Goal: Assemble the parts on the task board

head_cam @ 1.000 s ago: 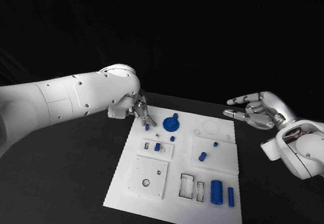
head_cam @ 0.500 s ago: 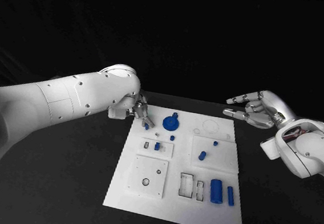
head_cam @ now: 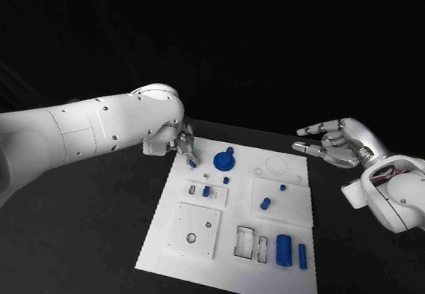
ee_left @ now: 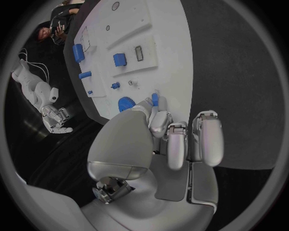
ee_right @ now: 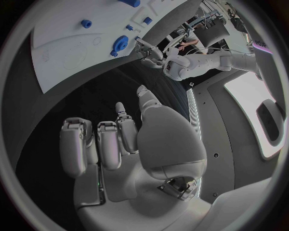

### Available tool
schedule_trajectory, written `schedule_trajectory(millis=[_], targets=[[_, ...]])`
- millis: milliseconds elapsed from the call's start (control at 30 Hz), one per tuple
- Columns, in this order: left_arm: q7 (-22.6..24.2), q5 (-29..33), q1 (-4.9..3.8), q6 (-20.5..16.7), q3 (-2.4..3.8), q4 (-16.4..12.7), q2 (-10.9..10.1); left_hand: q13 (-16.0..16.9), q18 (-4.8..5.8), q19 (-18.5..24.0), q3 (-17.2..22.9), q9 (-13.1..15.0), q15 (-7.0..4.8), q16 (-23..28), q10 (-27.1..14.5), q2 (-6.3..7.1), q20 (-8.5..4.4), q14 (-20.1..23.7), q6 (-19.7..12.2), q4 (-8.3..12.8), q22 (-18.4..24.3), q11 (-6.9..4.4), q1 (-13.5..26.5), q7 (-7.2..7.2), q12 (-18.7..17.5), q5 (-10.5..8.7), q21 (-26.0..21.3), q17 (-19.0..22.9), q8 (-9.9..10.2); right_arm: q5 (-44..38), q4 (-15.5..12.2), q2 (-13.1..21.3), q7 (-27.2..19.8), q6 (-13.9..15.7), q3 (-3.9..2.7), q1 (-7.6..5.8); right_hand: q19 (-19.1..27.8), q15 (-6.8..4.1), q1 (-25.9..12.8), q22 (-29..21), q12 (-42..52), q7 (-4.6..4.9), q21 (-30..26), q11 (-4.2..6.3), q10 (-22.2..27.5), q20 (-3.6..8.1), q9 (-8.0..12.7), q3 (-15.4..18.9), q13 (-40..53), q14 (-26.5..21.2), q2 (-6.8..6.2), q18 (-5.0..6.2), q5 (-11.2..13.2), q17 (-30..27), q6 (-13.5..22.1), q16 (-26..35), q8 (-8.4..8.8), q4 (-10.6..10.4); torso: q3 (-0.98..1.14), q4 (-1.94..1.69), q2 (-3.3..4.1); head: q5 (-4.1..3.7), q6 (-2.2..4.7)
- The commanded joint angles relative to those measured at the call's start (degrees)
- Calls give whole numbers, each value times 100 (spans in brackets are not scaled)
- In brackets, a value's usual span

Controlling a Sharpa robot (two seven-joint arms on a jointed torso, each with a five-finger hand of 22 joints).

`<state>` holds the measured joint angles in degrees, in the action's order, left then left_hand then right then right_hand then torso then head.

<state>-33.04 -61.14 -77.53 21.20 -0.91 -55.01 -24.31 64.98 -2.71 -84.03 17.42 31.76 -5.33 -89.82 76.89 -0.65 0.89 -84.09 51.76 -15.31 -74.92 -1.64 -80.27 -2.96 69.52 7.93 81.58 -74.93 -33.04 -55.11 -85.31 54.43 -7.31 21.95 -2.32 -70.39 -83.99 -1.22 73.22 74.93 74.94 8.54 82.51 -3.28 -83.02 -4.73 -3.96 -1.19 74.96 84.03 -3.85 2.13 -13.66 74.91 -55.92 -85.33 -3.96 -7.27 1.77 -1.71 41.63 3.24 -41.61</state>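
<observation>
Head view: left hand (head_cam: 180,144) slightly nearer task board (head_cam: 210,264).

Black table (head_cam: 66,245) beneath the board.
Dark, matte, spreading out on every side; bare surface near the front edge, backed by deep black at the far end.

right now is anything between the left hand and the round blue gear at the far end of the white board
Nothing visible. The left hand is at the white task board's far left corner, pinching a small blue part; only bare board lies between it and the round blue gear.
</observation>
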Motion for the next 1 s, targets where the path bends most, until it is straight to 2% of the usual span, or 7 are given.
schedule_trajectory(millis=[33,133,233,500,633,733,1000], targets=[[131,217,0,-325,-1,-54,-30,9,-4,-213,1084,275,20,-18,18,294,7,-591,-18,525,-264,-18,220,25,-30,35,-20,-1507,-200,-15,7,-7,-27,-72,0,3,40,16,-28,41,-6,-20,-19,-4,32,-13,-9,24,588,392,47,100,-21,593,-15,33,0,3,1,-2,-3,-6,-6],[165,281,0,-469,-2,-155,-96,48,-2,-218,1621,386,22,-18,59,497,13,-591,-24,630,-277,-20,460,28,5,82,-17,-1507,-292,-14,11,-8,-25,-78,0,4,40,16,-28,41,-6,-20,-19,-4,32,-13,-9,24,588,392,47,100,-21,593,-15,33,0,3,1,-1,-5,-4,-11],[170,330,0,-622,-4,-343,-206,69,0,-222,1851,441,22,-18,83,581,10,-591,-25,710,-290,-16,585,48,25,121,-12,-1507,-336,-13,15,-8,-22,-84,0,5,40,16,-28,41,-6,-20,-19,-4,32,-13,-9,24,588,392,47,100,-21,593,-15,33,0,3,5,-7,-9,-9,-17],[170,297,43,-1251,-10,-1377,-780,140,14,-245,2148,523,9,-18,144,700,6,-591,-10,849,-356,-24,795,64,89,176,29,-1507,-401,4,17,8,-21,-93,1,9,38,16,-25,46,-1,-20,-17,-4,30,-12,-9,26,590,391,49,99,-24,591,-16,35,0,3,5,-21,-14,-38,-10],[206,112,126,-1515,-16,-1860,-1038,183,22,-260,2204,541,4,-18,176,731,1,-591,5,880,-397,-31,842,72,128,185,58,-1507,-417,8,14,28,-16,-96,2,9,38,16,-25,46,-1,-20,-17,-4,30,-12,-9,26,590,391,49,99,-24,591,-16,35,0,3,1,-40,-32,-33,-36],[257,-154,227,-1751,-22,-2241,-1234,198,25,-265,2234,549,1,-18,189,752,-1,-591,13,897,-411,-36,862,77,142,184,68,-1507,-424,11,10,41,-15,-95,3,10,38,16,-25,46,-1,-20,-17,-4,30,-12,-9,26,590,391,49,99,-24,591,-16,35,0,3,-1,-62,-39,-37,-51],[333,-755,416,-2018,-42,-2774,-1496,216,33,-279,2278,560,-4,-18,208,802,-5,-591,31,926,-450,-44,887,87,158,181,95,-1507,-433,20,8,48,-21,-99,4,12,38,15,-27,44,-5,-20,-19,-3,31,-12,-9,31,587,392,51,99,-28,593,-16,35,-1,0,-9,-91,-51,-45,-92]])
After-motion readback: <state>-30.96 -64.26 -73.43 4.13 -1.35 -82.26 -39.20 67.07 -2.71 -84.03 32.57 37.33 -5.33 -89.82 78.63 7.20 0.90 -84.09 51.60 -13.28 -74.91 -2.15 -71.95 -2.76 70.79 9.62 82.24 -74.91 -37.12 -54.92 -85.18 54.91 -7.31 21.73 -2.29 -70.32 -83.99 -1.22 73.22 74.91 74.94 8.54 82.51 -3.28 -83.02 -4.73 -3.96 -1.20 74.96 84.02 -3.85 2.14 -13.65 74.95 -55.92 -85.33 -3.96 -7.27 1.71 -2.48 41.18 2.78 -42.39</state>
